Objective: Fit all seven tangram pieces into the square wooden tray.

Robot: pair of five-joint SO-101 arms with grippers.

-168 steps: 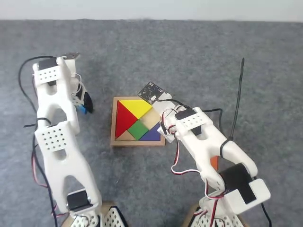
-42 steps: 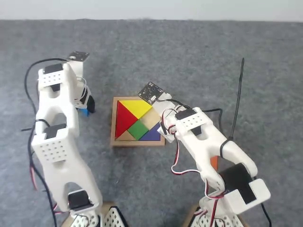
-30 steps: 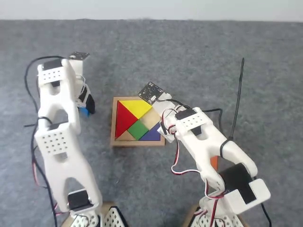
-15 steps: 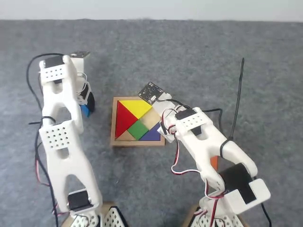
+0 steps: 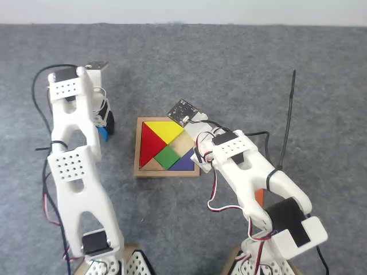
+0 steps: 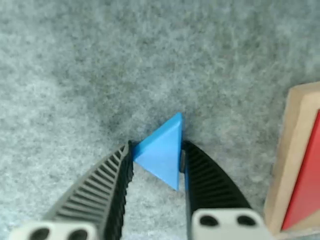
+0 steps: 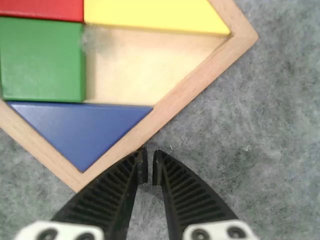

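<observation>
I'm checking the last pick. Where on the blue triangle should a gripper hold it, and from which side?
Probably from above, one finger flat on its long straight edge, the other at the opposite corner, as the left gripper holds the blue triangle now.

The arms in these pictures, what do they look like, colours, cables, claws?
The left arm and right arm are white plastic shells with grids of small holes, black motors at the joints and loose black, red and white cables. The left claw and right claw have black ribbed fingers on white mounts.
</observation>
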